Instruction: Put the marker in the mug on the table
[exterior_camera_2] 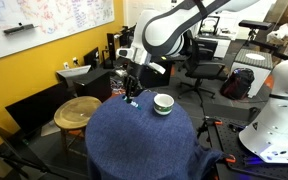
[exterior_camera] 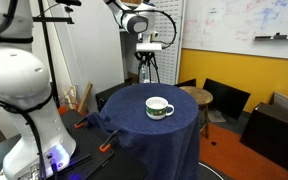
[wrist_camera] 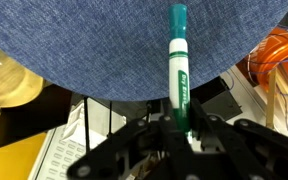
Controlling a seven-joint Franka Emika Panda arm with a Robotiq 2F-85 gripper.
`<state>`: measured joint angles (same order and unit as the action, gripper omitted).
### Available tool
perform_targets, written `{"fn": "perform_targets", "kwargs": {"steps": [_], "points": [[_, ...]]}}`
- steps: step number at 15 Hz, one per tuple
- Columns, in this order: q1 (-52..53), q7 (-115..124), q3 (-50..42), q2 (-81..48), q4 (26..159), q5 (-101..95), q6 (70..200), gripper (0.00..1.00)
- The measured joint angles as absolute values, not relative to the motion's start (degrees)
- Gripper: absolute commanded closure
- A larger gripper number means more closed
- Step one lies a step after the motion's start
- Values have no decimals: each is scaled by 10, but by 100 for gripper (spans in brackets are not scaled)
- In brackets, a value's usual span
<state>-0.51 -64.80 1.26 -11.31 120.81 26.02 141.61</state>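
My gripper [wrist_camera: 179,125] is shut on the marker [wrist_camera: 179,70], a whitish stick with green print and a green cap that points away from the jaws toward the navy cloth. In both exterior views the gripper [exterior_camera: 147,62] [exterior_camera_2: 132,90] hangs just above the far edge of the blue-draped round table [exterior_camera: 154,135] [exterior_camera_2: 144,145]. The white mug with a green band [exterior_camera: 160,108] [exterior_camera_2: 163,103] stands upright near the table's middle, a short way from the gripper. The mug is not in the wrist view.
A small round bare wooden table [exterior_camera: 196,96] [exterior_camera_2: 77,110] stands beside the draped one. A big white robot body [exterior_camera: 24,95] [exterior_camera_2: 274,110] is close by. Dark screens and boxes [exterior_camera: 274,130] line the yellow wall. An orange object [wrist_camera: 279,60] lies on the floor.
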Motion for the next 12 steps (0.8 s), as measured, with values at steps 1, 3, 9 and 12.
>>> {"fn": "perform_targets", "kwargs": {"steps": [1,3,9,12], "points": [[-5,-636,14,-123,1196,250,1400,95],[-5,-599,17,-142,1175,219,1375,95],[-5,-513,22,-180,1122,158,1308,53],[-5,-497,26,-192,1102,149,1284,31]]}}
